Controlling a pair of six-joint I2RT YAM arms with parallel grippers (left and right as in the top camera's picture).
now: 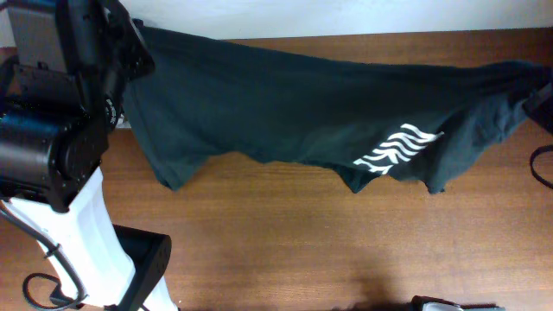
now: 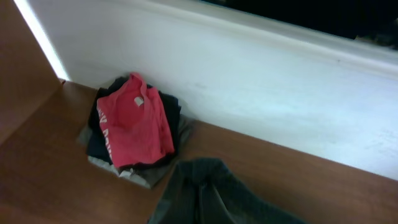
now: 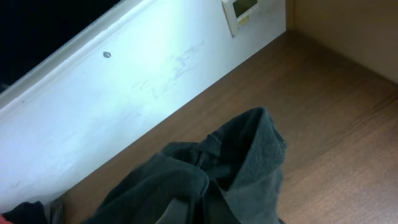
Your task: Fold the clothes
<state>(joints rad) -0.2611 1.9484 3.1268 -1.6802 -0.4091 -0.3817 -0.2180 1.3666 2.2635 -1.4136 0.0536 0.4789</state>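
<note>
The clothes (image 1: 285, 112) are one dark, nearly black garment with a white wavy mark (image 1: 399, 147). It is stretched wide across the far side of the table and sags in points along its lower edge. My left gripper (image 1: 131, 43) holds its left end at the top left, shut on the fabric. The left wrist view shows bunched cloth (image 2: 211, 193) covering the fingers. At the right edge my right gripper (image 1: 537, 97) is shut on the other end. In the right wrist view the gathered cloth (image 3: 217, 168) wraps over that gripper (image 3: 198, 210).
A red T-shirt (image 2: 134, 121) lies on a small stack of folded garments (image 2: 124, 171) against the white wall (image 2: 261, 93). A wall panel (image 3: 242, 9) sits at the far corner. My left arm's white link and black joint are at the front left.
</note>
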